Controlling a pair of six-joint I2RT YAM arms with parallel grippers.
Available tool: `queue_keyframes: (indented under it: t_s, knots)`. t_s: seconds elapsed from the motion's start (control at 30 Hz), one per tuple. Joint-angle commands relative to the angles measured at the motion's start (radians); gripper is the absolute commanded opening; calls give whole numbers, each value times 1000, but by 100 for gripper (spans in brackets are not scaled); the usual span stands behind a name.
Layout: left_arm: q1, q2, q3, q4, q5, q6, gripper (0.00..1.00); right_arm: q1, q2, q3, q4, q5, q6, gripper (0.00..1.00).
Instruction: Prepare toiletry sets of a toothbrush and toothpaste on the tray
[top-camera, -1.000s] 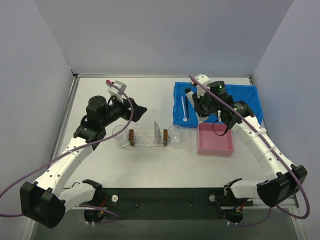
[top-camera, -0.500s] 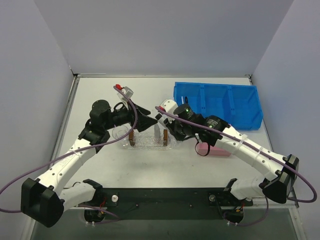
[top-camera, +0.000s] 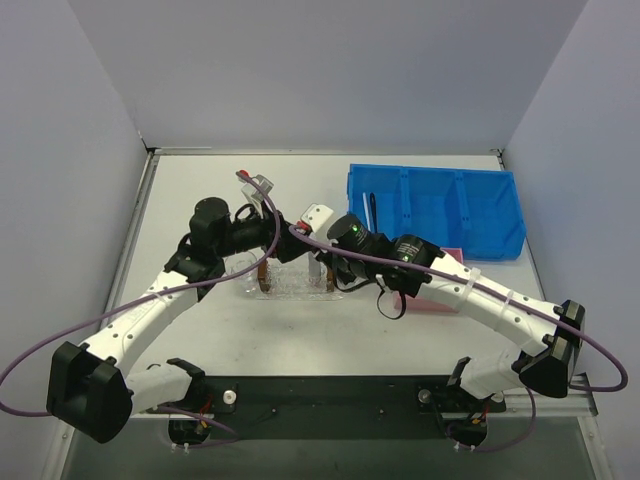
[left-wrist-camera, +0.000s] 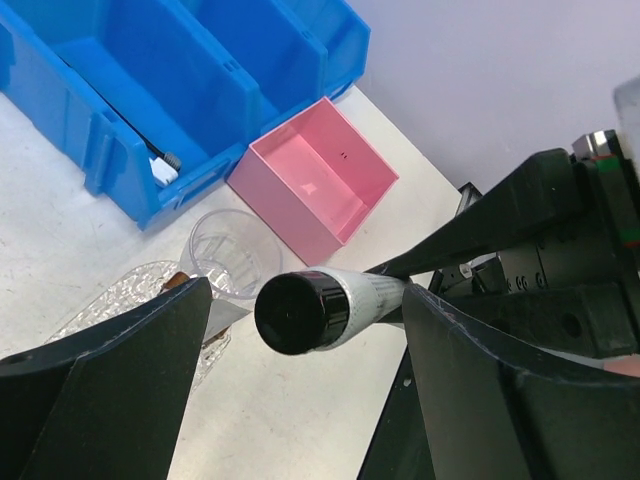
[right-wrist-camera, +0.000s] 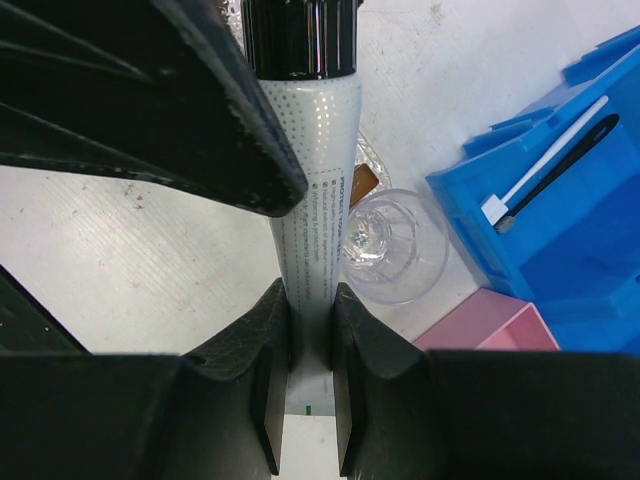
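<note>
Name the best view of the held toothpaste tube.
Right wrist: toothpaste tube shown lengthwise, clamped in the right gripper. Left wrist shows mainly its black cap end-on; top external hides it between the arms.

From above, the two arms cross over the tray (top-camera: 290, 285) and cover most of it. At the left wrist, only the toothbrush (left-wrist-camera: 163, 170) heads show; the bin (left-wrist-camera: 100, 150) wall hides the handles. The toothpaste (right-wrist-camera: 320, 200) tail runs off the right wrist picture's bottom edge.

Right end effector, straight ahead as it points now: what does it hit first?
Likely the left end effector, whose open fingers flank the cap of the toothpaste the right end effector holds; depth unclear.
</note>
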Motion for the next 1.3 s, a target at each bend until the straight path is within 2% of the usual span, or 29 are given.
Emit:
queue_keyframes:
  t_s: [0.0,0.2,0.33,0.4,0.53,0.67,0.7,0.77,0.8,0.87,0.9,0.93,1.03,1.1,1.13,1.2,1.23,1.27]
  knots:
    - [-3,1,22,37,9,-27,87,27,0,51,32,60,-18,0]
    - [-3,15,16,71,43,-64,78,45,8,44,61,112,-41,0]
    - [-3,26,10,97,61,-87,65,66,16,37,90,146,-54,0]
    - [-3,30,10,109,72,-99,64,74,22,37,98,155,-60,0]
    - [-4,37,4,131,89,-117,54,88,28,39,118,192,-75,0]
    - [-6,41,5,144,110,-130,39,93,34,37,123,227,-81,0]
    - [-6,44,7,146,112,-134,30,93,35,34,127,232,-81,0]
    - [-6,49,7,149,118,-137,21,93,35,30,127,245,-78,5]
    - [-6,49,7,151,121,-140,13,93,34,25,129,250,-77,8]
    - [-4,49,7,154,123,-142,3,93,25,19,129,250,-75,20]
    - [-4,49,7,154,124,-142,0,93,19,13,129,250,-72,25]
    - [-3,47,8,154,124,-141,0,93,13,5,129,249,-71,38]
    - [-3,38,13,148,127,-122,0,79,-32,-18,130,215,-54,54]
    - [-3,34,19,134,133,-96,0,51,-86,-28,124,129,-29,58]
    - [-3,35,19,132,144,-90,0,9,-105,-30,120,-17,-19,59]
    - [-3,34,22,143,170,-79,0,-50,-162,-44,110,-168,6,60]
    - [-3,32,25,152,205,-76,0,-109,-181,-50,110,-319,32,61]
    - [-4,31,27,164,221,-65,0,-128,-214,-58,110,-372,41,61]
